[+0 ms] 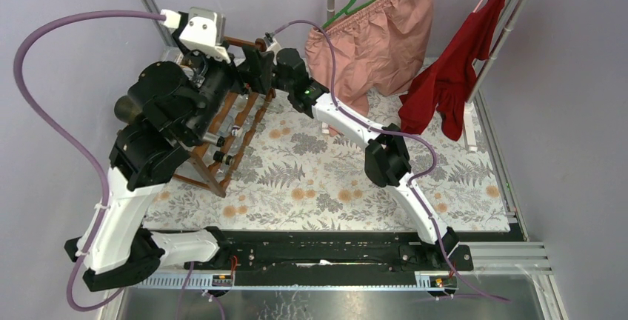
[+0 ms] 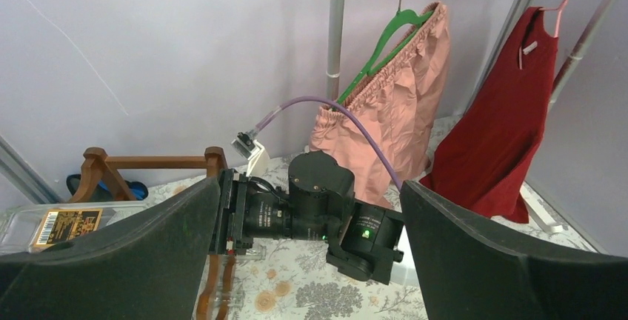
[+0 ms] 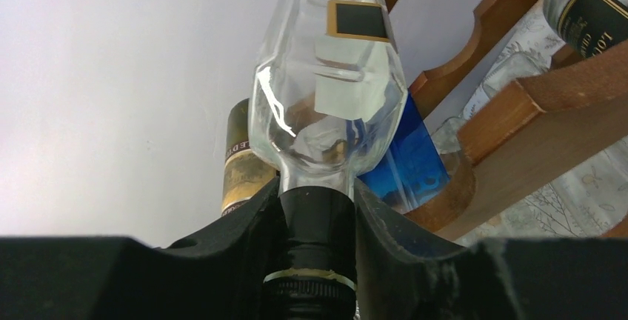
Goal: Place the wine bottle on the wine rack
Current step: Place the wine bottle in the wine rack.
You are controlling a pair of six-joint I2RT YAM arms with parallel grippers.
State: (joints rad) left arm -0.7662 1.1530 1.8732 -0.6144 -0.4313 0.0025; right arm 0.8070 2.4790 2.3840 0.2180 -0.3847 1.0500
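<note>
Clear-glass wine bottle (image 3: 326, 105), black cap: neck between opening fingers of my right pincer (image 3: 317, 209). Body stretches away from me, beside scalloped rail of wine rack (image 3: 518, 150); cannot tell if it rests in cradle. Past it in rack: dark bottle with gold label (image 3: 241, 161), blue bottle (image 3: 411, 161), dark-labelled bottle (image 3: 592, 1) at upper right. Rack stands far left on floral tablecloth (image 1: 333, 179). My left pincer (image 2: 311, 209) gapes wide, nothing between fingers, hovers over rack. Pink skirt (image 1: 378, 35) and red garment (image 1: 452, 75) hang at back.
</note>
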